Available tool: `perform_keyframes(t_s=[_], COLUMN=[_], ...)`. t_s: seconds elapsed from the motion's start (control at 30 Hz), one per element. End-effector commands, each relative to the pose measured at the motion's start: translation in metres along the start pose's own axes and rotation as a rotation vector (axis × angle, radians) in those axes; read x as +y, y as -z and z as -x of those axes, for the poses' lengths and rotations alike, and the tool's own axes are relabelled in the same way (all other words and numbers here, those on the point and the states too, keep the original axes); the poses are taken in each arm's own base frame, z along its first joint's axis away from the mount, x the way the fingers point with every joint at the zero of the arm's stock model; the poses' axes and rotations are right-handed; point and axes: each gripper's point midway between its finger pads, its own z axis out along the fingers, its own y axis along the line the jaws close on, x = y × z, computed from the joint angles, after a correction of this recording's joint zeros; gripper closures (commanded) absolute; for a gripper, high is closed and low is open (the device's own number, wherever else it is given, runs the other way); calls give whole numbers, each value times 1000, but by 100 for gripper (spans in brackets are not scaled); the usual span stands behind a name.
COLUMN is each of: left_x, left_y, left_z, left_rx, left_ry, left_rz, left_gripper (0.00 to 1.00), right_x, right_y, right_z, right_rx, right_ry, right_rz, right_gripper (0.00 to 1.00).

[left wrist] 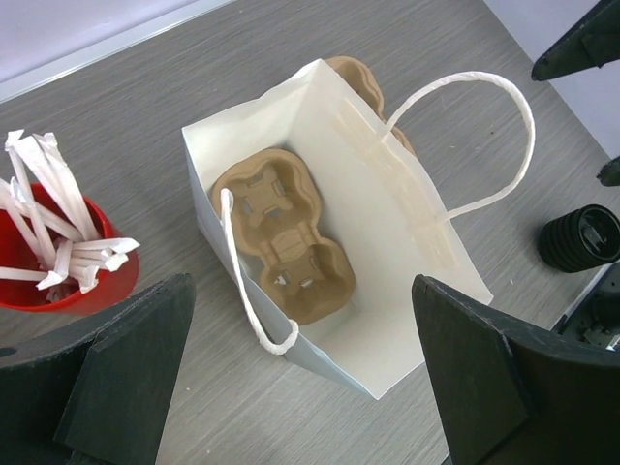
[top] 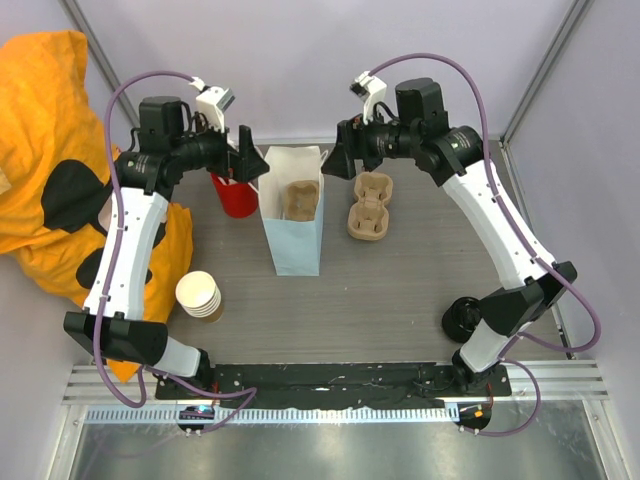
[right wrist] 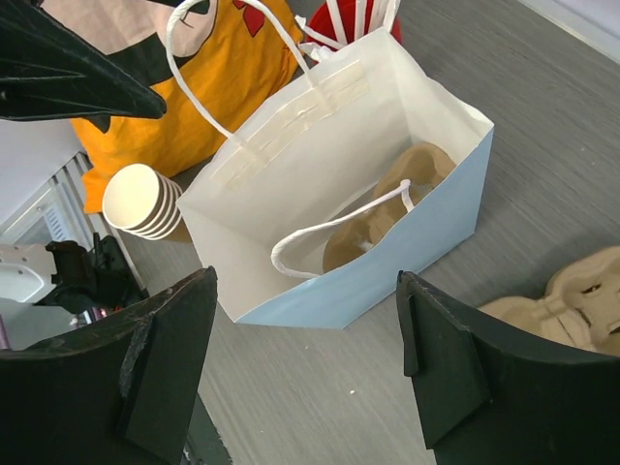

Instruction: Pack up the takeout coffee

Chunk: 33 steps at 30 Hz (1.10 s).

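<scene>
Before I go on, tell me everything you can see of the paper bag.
The paper bag is pale blue outside and white inside, standing upright and wide open on the grey table. Two white twisted-paper handles are fixed inside its long walls; one droops into the opening. A brown moulded-pulp cup carrier lies flat on its floor, with no cup in it. The left end effector and right end effector hang open on either side, not touching it.

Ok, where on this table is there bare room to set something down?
Bare table lies in front of the blue bag, between the cup stack and the black lids. The back row is crowded: red cup, bag and carrier stack side by side.
</scene>
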Motion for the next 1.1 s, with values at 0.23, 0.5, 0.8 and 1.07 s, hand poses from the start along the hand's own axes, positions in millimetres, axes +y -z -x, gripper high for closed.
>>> perform_keyframes(t_s=[0.23,0.5,0.8,1.07], left_x=[3,8,9,8], left_y=[13,16,15,14], left_z=[4,2,3,6], left_rx=[-23,-15,-12,-17], left_ry=[-64,-83,-83,-80], left_rz=[59,93,95,85], left_gripper=[0,3,19,31], right_x=[28,25,21,19], right_y=[10,2,-5,-13], right_z=[26,28,25,17], right_rx=[-106,-114,-111,-91], right_ry=[-68,-91,-119,-156], right_rz=[107,124,122,134], right_gripper=[23,23,25,29])
